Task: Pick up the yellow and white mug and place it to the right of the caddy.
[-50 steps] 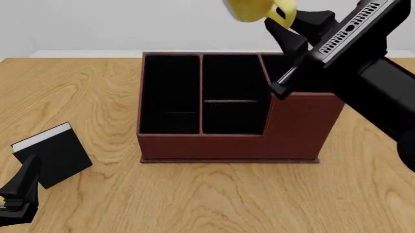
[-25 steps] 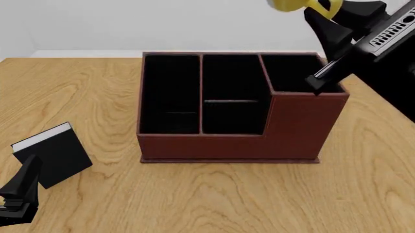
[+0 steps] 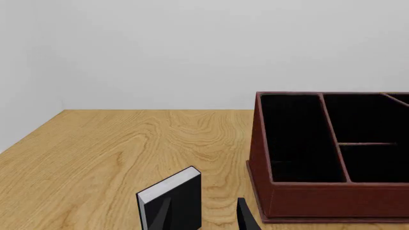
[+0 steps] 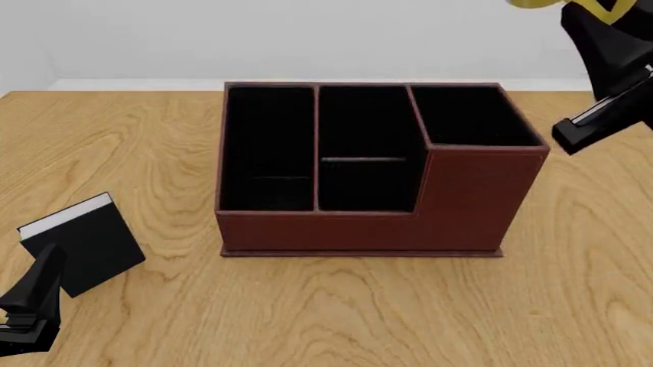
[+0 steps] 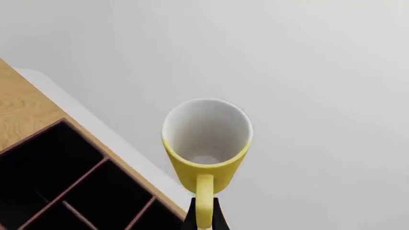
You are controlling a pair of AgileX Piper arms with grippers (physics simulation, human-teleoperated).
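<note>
Two robot arms were shown at a wooden table (image 4: 337, 306), with a reddish-brown caddy (image 4: 368, 222) used as the landmark at the centre. The caddy was seen with black compartments open upward and a taller section at its right front corner. The yellow and white mug (image 5: 206, 143) was held in the air above and to the right of the caddy, well clear of the table; only a sliver of it was caught at the top edge of the front view. Its loop handle was pinched by the right gripper (image 5: 203, 215), whose fingers were closed on it, and its white inside was turned toward the wrist camera. A black book (image 4: 82, 245) with white page edges was seen standing to the left of the caddy, well apart from it. The left gripper (image 4: 29, 306) was placed low, just beside that book, with its fingers (image 3: 245, 218) parted and nothing held between them.
</note>
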